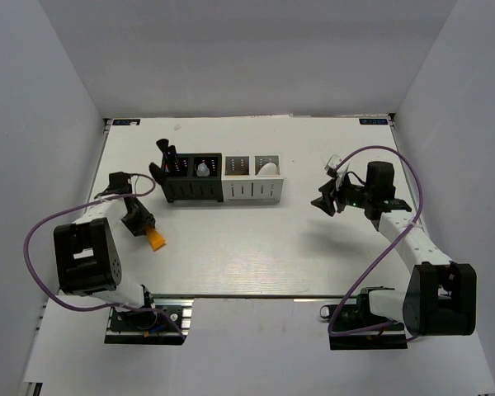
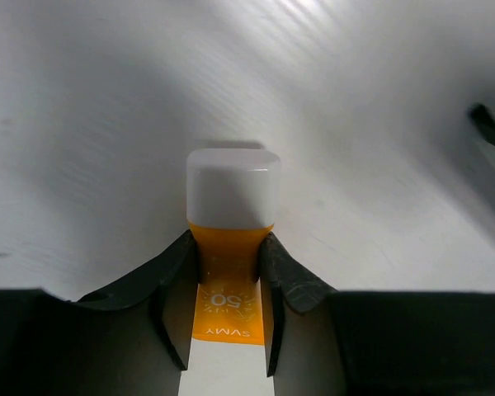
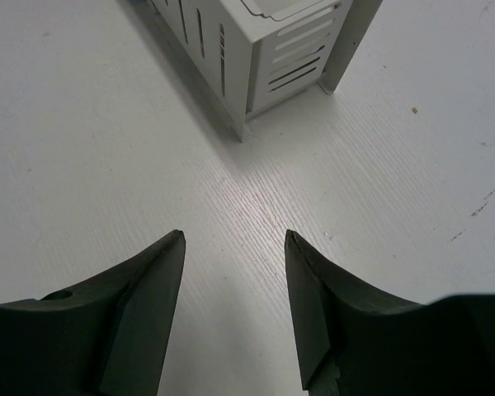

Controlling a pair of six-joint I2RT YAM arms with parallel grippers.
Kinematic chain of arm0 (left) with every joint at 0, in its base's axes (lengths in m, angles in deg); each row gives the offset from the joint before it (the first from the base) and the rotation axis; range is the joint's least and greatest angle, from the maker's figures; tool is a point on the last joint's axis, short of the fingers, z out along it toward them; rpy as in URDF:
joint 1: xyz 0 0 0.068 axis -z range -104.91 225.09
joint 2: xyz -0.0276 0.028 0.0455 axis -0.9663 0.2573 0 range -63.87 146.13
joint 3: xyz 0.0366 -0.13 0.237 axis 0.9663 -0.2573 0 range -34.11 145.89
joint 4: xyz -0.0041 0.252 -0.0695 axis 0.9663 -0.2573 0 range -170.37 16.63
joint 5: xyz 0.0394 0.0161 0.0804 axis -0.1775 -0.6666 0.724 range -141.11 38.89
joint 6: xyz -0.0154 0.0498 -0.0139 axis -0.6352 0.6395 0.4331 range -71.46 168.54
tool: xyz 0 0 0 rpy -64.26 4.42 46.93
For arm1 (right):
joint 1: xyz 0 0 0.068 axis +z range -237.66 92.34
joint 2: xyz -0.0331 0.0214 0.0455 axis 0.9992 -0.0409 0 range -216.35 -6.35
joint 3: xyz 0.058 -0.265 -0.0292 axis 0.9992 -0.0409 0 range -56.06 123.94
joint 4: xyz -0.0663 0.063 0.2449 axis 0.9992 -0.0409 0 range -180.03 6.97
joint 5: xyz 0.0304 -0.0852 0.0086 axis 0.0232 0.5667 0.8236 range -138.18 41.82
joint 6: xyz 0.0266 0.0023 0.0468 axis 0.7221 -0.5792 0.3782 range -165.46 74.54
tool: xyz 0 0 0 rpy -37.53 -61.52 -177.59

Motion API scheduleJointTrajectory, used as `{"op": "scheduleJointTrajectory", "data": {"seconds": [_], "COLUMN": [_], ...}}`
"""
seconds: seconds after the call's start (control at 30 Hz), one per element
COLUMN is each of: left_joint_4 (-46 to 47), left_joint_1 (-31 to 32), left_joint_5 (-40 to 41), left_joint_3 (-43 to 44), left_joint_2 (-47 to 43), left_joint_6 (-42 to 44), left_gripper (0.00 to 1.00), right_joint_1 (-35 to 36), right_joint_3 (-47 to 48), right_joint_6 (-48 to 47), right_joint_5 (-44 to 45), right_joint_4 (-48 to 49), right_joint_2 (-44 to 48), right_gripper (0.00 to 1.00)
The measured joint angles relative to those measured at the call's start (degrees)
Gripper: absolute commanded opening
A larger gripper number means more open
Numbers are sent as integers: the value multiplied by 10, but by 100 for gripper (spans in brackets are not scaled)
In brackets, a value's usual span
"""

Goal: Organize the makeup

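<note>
As I read the three feeds, I count one small orange tube with a white cap (image 2: 233,188). It sits between the fingers of the left claw (image 2: 231,252), which is closed onto the orange body just below the cap, both pads touching it. On the overhead view the tube (image 1: 155,239) is at lower left of the frame, poking out of the claw toward the middle of the white surface (image 1: 272,247). I cannot tell whether it rests there or is lifted.

Two boxes stand touching at upper centre: a black slotted plastic organizer box (image 1: 190,191) and a white slotted plastic organizer box (image 1: 252,191). Black long-handled brushes (image 1: 167,157) stick up from the black box's left compartment; I make out at least two. One white egg-shaped sponge (image 1: 268,168) lies in the white box's right compartment.

At the right of the frame, the right claw (image 3: 233,247) is spread wide and grips nothing, over bare surface.
</note>
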Motion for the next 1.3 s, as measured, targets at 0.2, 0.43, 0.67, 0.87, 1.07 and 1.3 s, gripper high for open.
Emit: {"op": "scheduleJointTrajectory", "data": {"seconds": [0.2,0.43,0.67,0.87,1.07,1.3], "left_joint_4": [28,123,268,317,316,348], "left_joint_1": [16,47,117,221,324,378], "left_joint_5": [-148,-319,-409,-410,-397,-351], "left_joint_3": [-3,55,162,329,466,456], "left_joint_2": [-77,-225,-118,67,198,221], "left_joint_6": [12,-6,-78,-76,-20,50], "left_gripper": [11,12,12,13,12,12], "right_joint_1": [-2,-2,-1,1,1,1], "right_joint_3": [6,39,76,89,88,88], "right_joint_6": [-6,-13,-29,-35,-39,-45], "right_joint_5": [0,-3,-11,-12,0,7], "right_joint_4": [-15,-35,-59,-73,-92,-97], "right_joint_2": [0,-18,-36,-38,-31,-10], "right_gripper": [58,58,58,58,58,58]}}
